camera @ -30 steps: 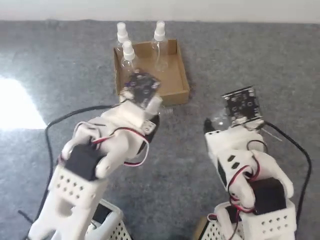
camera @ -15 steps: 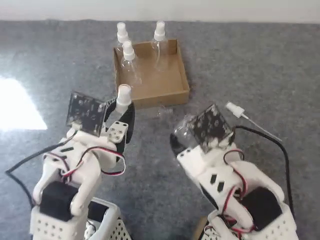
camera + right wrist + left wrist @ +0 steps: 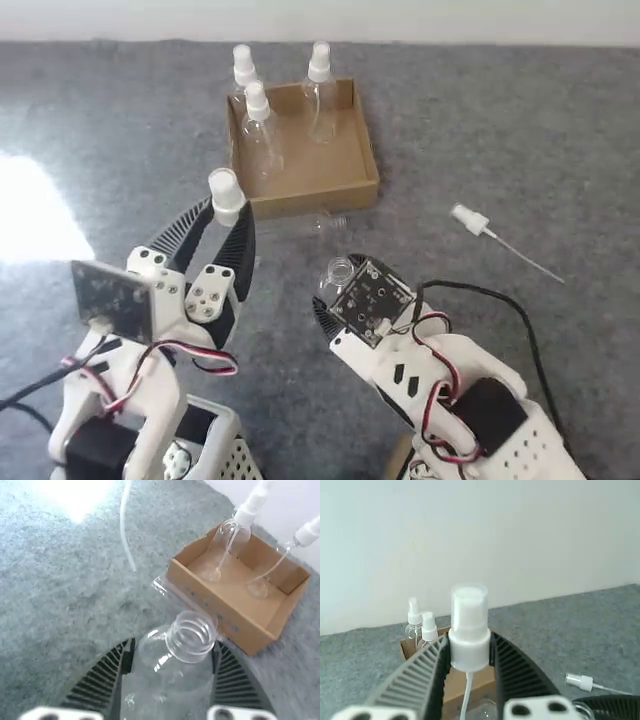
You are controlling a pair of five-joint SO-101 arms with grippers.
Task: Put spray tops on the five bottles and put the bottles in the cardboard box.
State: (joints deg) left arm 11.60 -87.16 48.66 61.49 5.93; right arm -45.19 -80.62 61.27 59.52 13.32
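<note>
Left claw (image 3: 228, 208), lower left of the high view: clenched on a white plastic spray top (image 3: 226, 189), held upright, its dip tube hanging between the fingers. Right claw (image 3: 333, 292), lower centre: gripping a clear plastic bottle (image 3: 339, 270) with an uncapped neck. Loose white spray top with long thin tube (image 3: 468, 218), right of centre: lying on the grey speckled counter (image 3: 520, 120). Brown open cardboard box (image 3: 312, 192), upper centre: clear spray-topped bottles (image 3: 258, 128) standing upright inside.

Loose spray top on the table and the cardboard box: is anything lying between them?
No. In the high view, the grey table between the loose spray top and the cardboard box is bare.
</note>
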